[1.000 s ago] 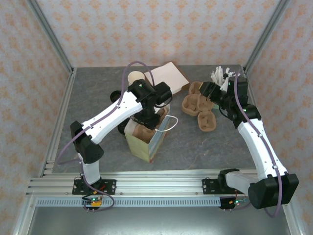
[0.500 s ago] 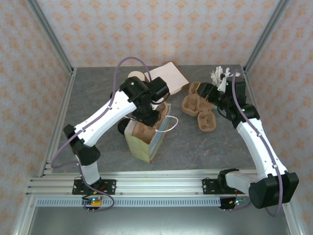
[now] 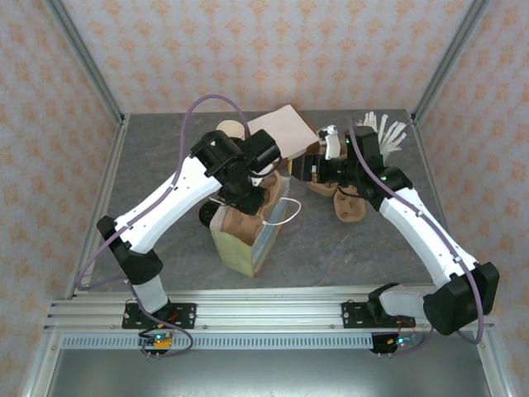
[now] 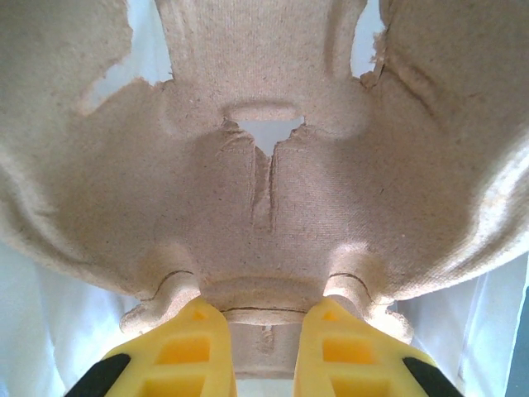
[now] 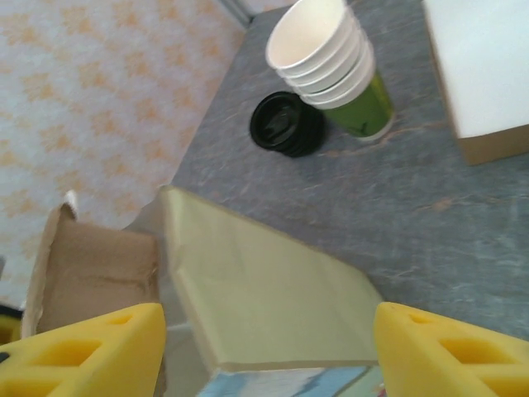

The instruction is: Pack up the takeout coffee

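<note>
**Top view:** the left gripper (image 3: 250, 192) is closed on a pulp cup tray (image 3: 244, 222) that stands in the mouth of the paper bag (image 3: 240, 252). The right gripper (image 3: 306, 168) hangs with its jaws apart and empty, just right of the bag's rim. A dark round lid at the bag's left side, partly under the left forearm, is taken to be the takeout coffee (image 3: 207, 213). By that reading it lies on its side with its long axis horizontal. It sits to the left of the left jaws and across the bag from the right jaws, so the left arm is nearer, though occupied.

**Left wrist view:** the fingers (image 4: 186, 351) of the left gripper (image 4: 260, 331) pinch the central rib of the cup tray (image 4: 264, 165).

**Right wrist view:** the right gripper (image 5: 269, 331) spreads wide over the wall of the paper bag (image 5: 264, 289). Well ahead of the jaws stand a stack of lidless cups (image 5: 326, 58) and a loose lid (image 5: 287, 124), neither of them the coffee.
</note>
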Robot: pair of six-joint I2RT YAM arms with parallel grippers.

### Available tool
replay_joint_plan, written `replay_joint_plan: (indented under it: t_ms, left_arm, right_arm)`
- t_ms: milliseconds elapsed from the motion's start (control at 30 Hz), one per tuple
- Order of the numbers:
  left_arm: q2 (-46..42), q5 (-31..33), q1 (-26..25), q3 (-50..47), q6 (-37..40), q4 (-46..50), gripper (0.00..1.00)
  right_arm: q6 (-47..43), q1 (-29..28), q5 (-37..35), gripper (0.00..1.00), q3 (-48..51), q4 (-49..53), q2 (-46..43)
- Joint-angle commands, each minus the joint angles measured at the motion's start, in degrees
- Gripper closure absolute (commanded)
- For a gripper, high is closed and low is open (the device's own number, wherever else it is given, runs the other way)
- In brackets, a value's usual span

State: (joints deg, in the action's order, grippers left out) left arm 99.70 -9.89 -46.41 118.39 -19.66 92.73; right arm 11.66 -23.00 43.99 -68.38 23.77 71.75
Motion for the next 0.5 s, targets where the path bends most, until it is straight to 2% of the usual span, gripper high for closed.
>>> replay_joint_plan:
  t_ms: [0,167,300,467]
  left_arm:
    - [-1.77,0.75,-0.26,-0.48,-0.46,3.52,0.83]
    - [-1.57,1.09,-0.26,-0.59,-0.11,2.96,0.83]
    - [-1.21,0.83,-0.27,-0.36,0.24,2.72,0.83]
    - [-0.89,0.51,-0.35,-0.26,0.37,2.38,0.83]
  right_arm:
    - [-1.63,-0.72,5.96,0.31,-2.46,-1.19,-0.49]
    - [-2.55,-0.73,5.14,0.27,-2.01,0.01,-2.88]
    - [-3.93,-0.95,4.85,0.12,-1.91,0.93,-3.5]
    - [-5.92,-2.1,4.97,0.07,-2.4,2.73,-2.14]
